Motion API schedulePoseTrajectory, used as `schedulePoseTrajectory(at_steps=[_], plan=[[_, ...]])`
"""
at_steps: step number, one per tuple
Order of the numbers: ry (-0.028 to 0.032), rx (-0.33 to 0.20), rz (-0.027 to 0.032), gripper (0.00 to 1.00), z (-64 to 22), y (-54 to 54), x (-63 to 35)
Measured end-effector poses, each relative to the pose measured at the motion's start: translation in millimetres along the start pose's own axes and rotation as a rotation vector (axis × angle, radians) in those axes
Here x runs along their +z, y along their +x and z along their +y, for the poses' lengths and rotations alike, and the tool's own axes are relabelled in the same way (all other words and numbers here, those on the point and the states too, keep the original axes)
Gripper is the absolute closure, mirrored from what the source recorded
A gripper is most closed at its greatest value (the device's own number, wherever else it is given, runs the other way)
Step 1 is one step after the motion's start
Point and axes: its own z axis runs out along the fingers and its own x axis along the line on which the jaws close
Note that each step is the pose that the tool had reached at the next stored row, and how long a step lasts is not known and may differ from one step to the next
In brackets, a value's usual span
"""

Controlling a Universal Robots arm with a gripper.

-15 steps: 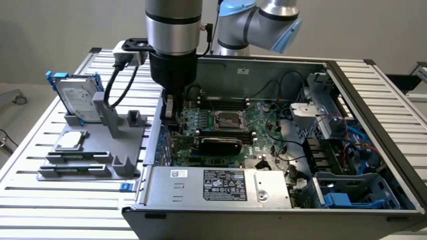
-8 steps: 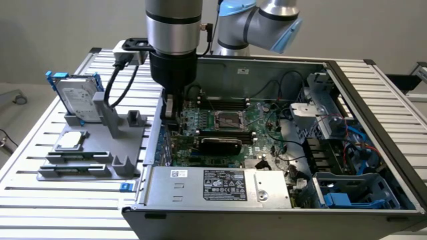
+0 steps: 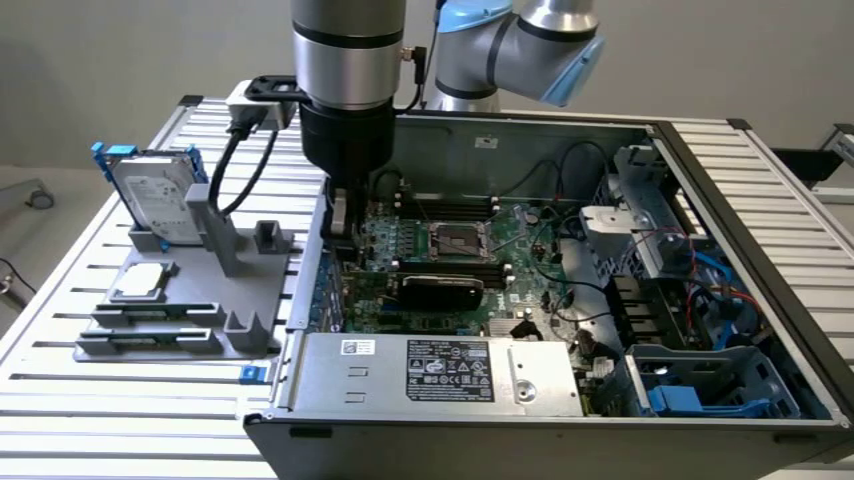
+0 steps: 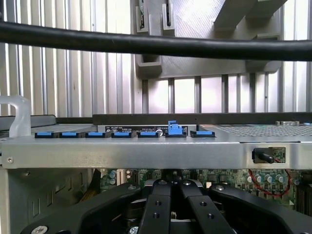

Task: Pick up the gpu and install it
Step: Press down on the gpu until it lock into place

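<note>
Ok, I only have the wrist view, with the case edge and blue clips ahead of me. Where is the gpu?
Observer: The gpu lies inside the computer case, on the motherboard, nearer the exterior camera than the CPU socket.
Operator: And the gripper relative to it?
Observer: The gripper is down inside the case, to the exterior view's left of the gpu and apart from it.
Operator: What stands on the holder outside the case?
Observer: A silver hard drive in a blue frame stands upright on the grey holder, to the exterior view's left of the case.
</note>
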Motion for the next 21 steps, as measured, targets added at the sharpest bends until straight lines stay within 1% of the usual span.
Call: schedulePoseTrajectory(at_steps=[21], plan=[[-0.0042, 0.046, -0.0033, 0.89, 0.1, -3.5, -0.3]])
